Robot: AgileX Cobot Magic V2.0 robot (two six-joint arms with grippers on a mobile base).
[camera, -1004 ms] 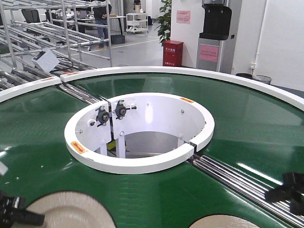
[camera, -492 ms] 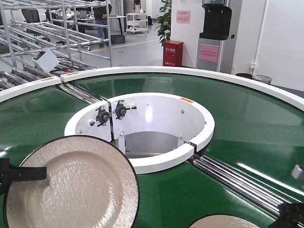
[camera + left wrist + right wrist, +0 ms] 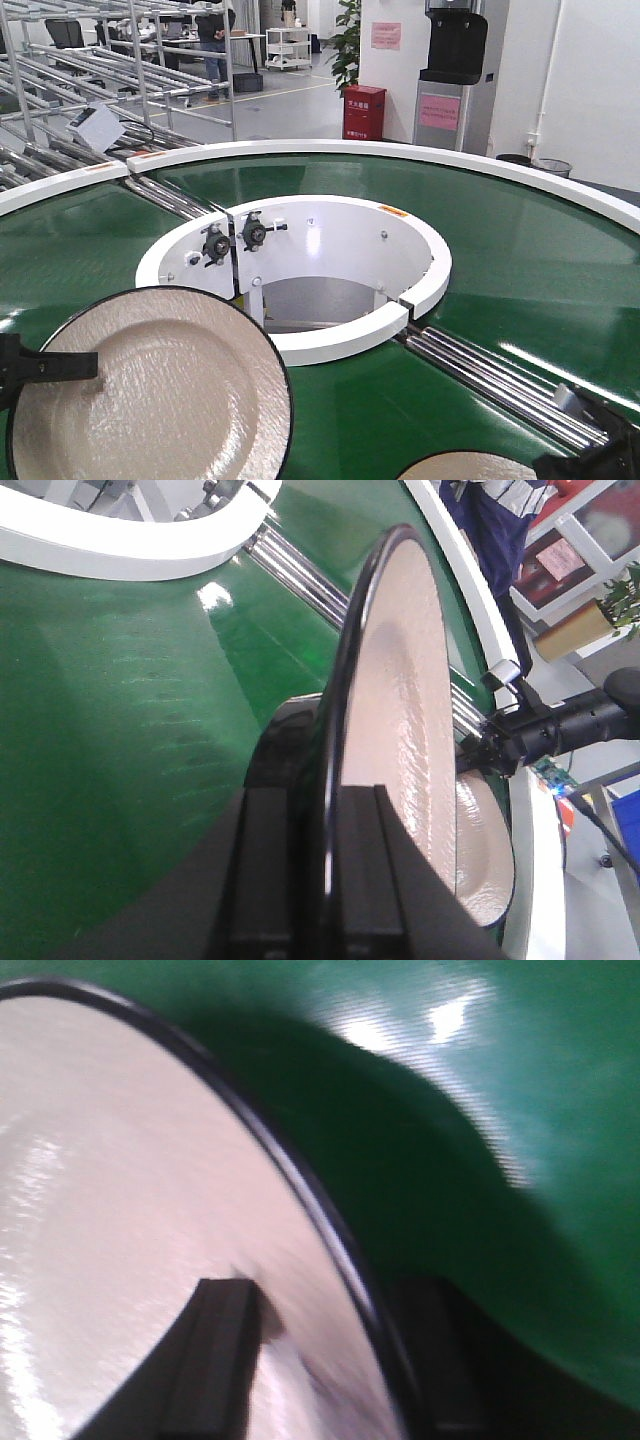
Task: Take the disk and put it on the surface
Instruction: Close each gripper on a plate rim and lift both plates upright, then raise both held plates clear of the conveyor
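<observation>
Exterior front-facing view: at the lower left the disk (image 3: 150, 390) is held clear of the green conveyor belt (image 3: 520, 260), tilted with its cream face toward the camera. It is clamped by its black rim in the left gripper (image 3: 70, 366), whose jaws are closed on the edge, as is confirmed edge-on in the left wrist view. The grab is judged done for this disk, and it is held still while the right gripper goes for a second one. The surface to place it on is shown in no view, and a close of the right gripper on the second disk and a lift are called for next. The right gripper (image 3: 575, 460) is placed at a second disk (image 3: 470, 468) at the bottom edge. In the blurred right wrist view its jaws are seen parted astride that rim, apparently not yet pinched. Compared with a second ago, the first disk is raised off the belt. Since half a second ago it is unmoved, while the right gripper is shifted toward the second disk.
</observation>
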